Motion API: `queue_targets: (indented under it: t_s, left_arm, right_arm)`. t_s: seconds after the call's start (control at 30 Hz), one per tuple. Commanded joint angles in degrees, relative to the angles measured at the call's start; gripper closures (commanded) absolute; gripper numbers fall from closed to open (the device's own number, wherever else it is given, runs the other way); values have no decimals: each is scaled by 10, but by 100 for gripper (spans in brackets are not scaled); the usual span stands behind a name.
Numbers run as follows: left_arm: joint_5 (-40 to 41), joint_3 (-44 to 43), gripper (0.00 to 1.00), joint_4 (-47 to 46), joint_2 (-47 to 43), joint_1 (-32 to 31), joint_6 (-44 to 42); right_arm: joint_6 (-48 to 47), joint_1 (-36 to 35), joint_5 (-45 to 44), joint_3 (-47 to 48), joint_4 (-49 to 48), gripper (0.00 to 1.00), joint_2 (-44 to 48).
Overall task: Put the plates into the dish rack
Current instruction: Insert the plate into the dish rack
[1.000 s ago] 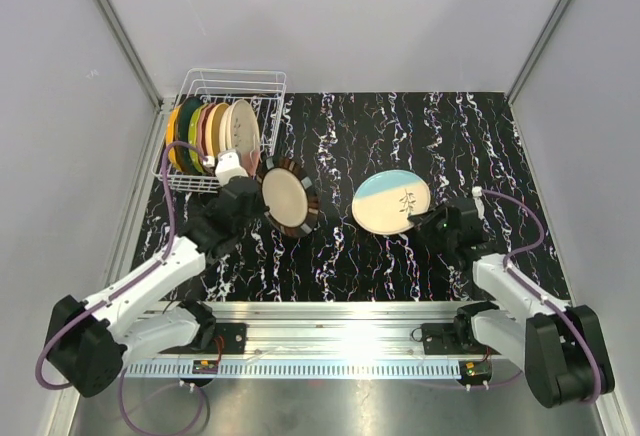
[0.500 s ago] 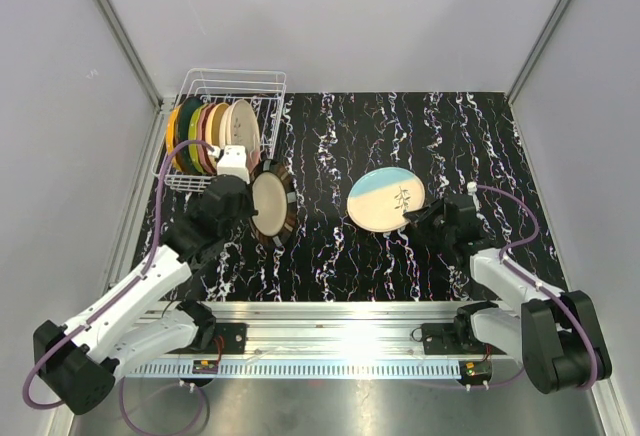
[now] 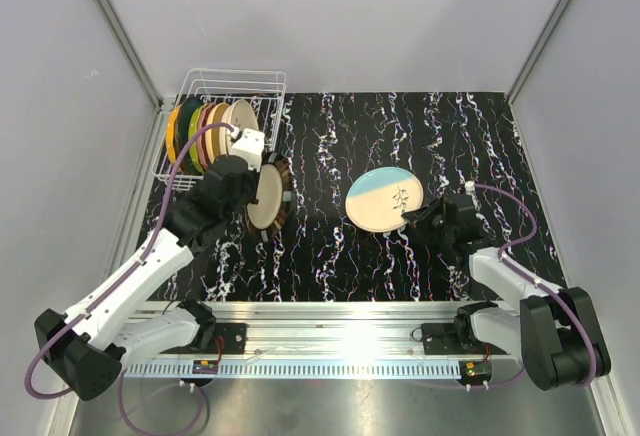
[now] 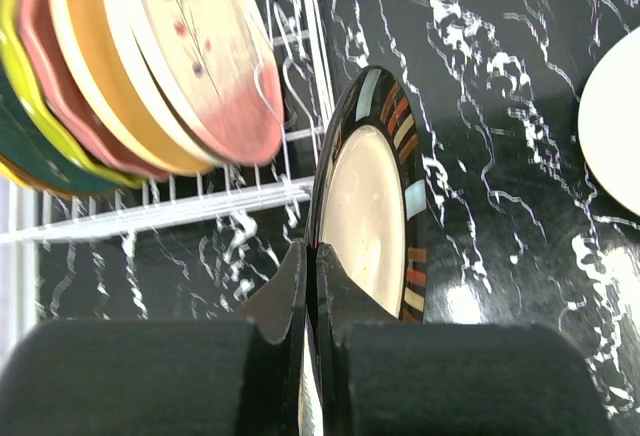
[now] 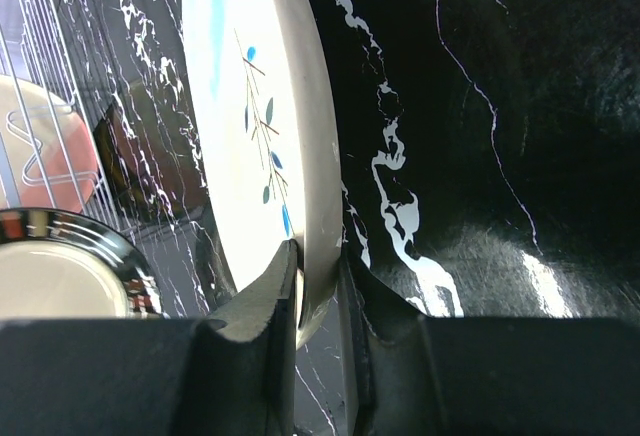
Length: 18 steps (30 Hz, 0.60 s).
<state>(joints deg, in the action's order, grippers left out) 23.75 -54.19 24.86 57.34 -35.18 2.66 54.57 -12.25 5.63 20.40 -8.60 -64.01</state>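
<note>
The white wire dish rack [image 3: 258,84] stands at the back left with several plates upright in it; it also shows in the left wrist view [image 4: 180,208]. My left gripper [image 3: 250,188] is shut on the rim of a dark plate with a striped rim and cream centre [image 3: 265,194], held on edge just right of the rack's near corner [image 4: 370,206]. My right gripper [image 3: 425,218] is shut on the rim of a cream plate with a blue band and leaf sprig [image 3: 384,199], tilted above the table [image 5: 250,106].
The black marbled table top [image 3: 330,246] runs between grey side walls. The rack's rightmost plate, cream with a pink edge [image 4: 210,56], stands close to the held striped plate. A metal rail [image 3: 330,316] runs along the near edge.
My left arm has carried the striped plate back and left toward the rack and turned it more on edge. My right gripper has shifted the blue-banded plate slightly left.
</note>
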Motion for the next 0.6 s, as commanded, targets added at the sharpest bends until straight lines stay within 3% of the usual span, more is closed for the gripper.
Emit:
queue_targets:
  t_s: [0.0, 0.57]
  left_arm:
    - [29, -78, 100, -80, 3, 0, -44]
    - [92, -262, 100, -125, 117, 0, -195]
  right_arm:
    - [-33, -1, 10, 4, -15, 100, -10]
    - [-48, -1, 12, 4, -17, 100, -26]
